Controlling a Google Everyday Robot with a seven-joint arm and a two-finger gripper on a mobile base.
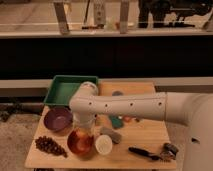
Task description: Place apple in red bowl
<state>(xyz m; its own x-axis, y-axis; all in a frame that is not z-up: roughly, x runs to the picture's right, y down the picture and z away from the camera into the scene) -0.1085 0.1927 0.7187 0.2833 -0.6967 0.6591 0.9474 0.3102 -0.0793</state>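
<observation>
The red bowl (80, 143) stands near the table's front left, between the purple bowl (58, 120) and a small white cup (103, 145). My white arm reaches in from the right. Its gripper (84, 128) points down right over the red bowl's back rim, mostly hidden by the wrist. The apple is not visible as a separate thing; the wrist and gripper cover the space just above the bowl.
A green tray (65, 90) sits at the back left of the wooden table (145, 137). Dark grapes (49, 146) lie at the front left. A grey object (111, 134), a teal object (116, 121), a black brush (142, 152) and a small dark item (169, 150) lie to the right.
</observation>
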